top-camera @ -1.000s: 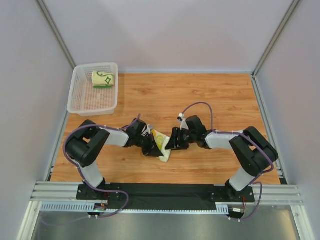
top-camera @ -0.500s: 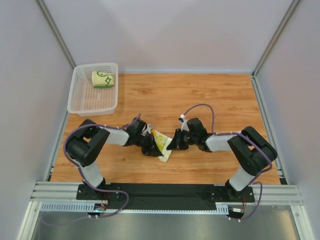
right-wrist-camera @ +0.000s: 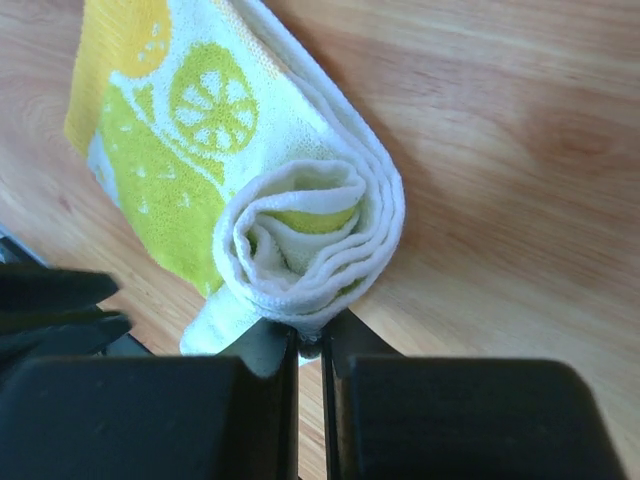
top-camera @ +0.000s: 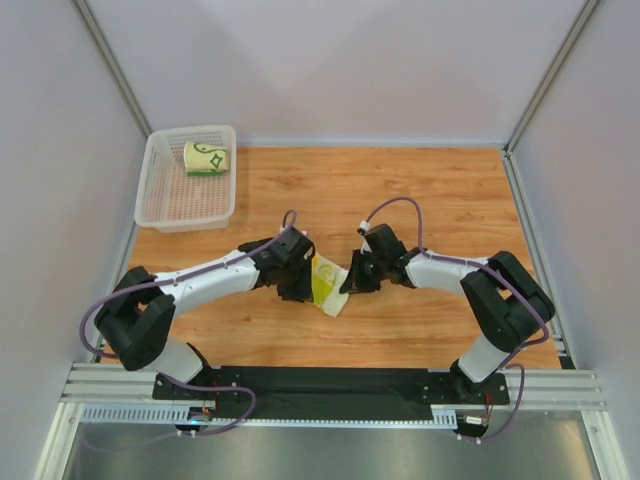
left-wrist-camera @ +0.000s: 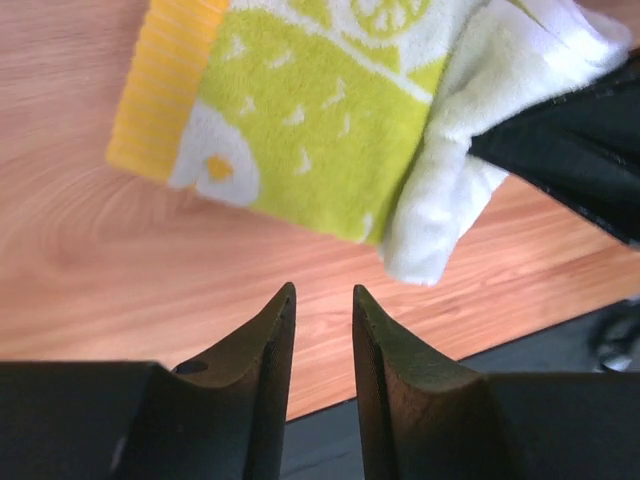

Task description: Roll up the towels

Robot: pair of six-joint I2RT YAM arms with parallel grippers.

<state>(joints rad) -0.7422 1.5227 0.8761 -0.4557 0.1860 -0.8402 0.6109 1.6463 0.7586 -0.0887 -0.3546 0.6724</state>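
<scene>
- Two towels: one lemon-print towel [top-camera: 326, 284], partly rolled on the table, and one rolled cream towel with green lines [top-camera: 207, 159] in the basket.
- One white mesh basket [top-camera: 160, 205], with a single towel in it.
- One wooden table [top-camera: 440, 190].
- Two robot arms: one left arm [top-camera: 205, 282] and one right arm [top-camera: 448, 271].
- Two grippers, one per arm: the left gripper [left-wrist-camera: 322, 290] and the right gripper [right-wrist-camera: 310, 335]. Each had two dark fingers, four in all.
- Two purple cables [top-camera: 396, 199], one looped along each arm.
</scene>
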